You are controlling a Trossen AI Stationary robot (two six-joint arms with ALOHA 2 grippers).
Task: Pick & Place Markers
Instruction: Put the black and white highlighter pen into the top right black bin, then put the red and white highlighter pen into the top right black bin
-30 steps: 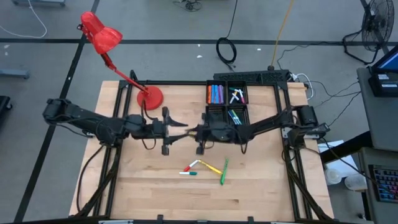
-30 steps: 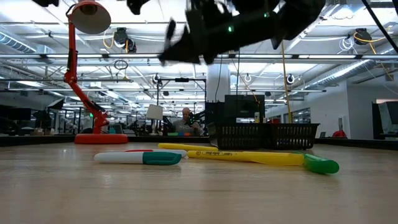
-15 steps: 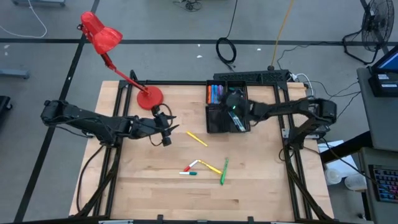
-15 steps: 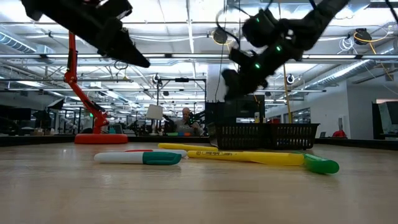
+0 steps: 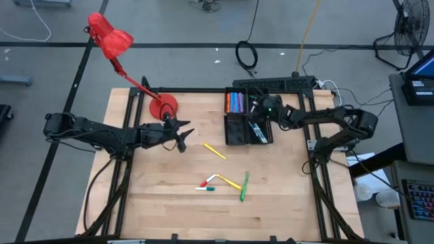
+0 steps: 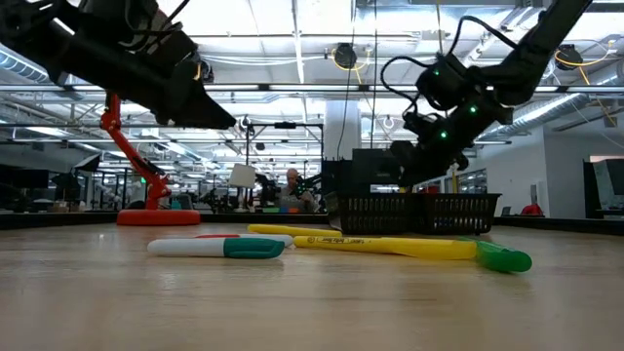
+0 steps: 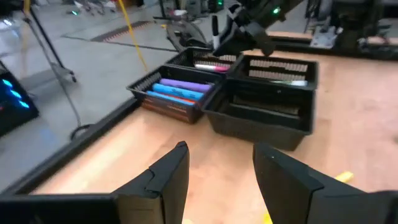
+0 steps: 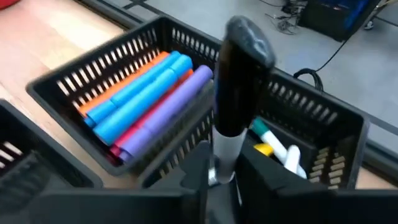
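My right gripper (image 5: 258, 110) hangs over the far half of the black tray (image 5: 232, 130), shut on a marker with a black cap (image 8: 239, 74). My left gripper (image 5: 184, 135) hovers open and empty near the red lamp's base, left of the tray. The tray's far left compartment holds orange, blue and purple markers (image 5: 234, 102); the far right one holds white and teal ones (image 8: 277, 146). A yellow marker (image 5: 215, 151) lies flat on the table alone. Nearer the front edge lie a white-and-teal marker (image 6: 219, 248), another yellow marker (image 6: 390, 245) and a green marker (image 5: 243, 186). My right gripper pinches the marker's pale barrel end (image 8: 222, 155) between its two fingers. The black cap end (image 8: 247, 34) sticks up above the fingers. The fingers slant down from the table's right side, and the marker hangs clear above the tray's far compartments.
A red desk lamp stands with its base (image 5: 163, 106) at the far left, close to my left gripper. The tray's near left compartment (image 7: 261, 115) looks bare. Bare wood lies between the tray and the loose markers.
Both grippers were together over the table's middle. My right gripper has swung toward the right and far edges to the tray, carrying the black-capped marker. My left gripper has drawn back left toward the lamp base and sunk. The single yellow marker now shows where the arms were.
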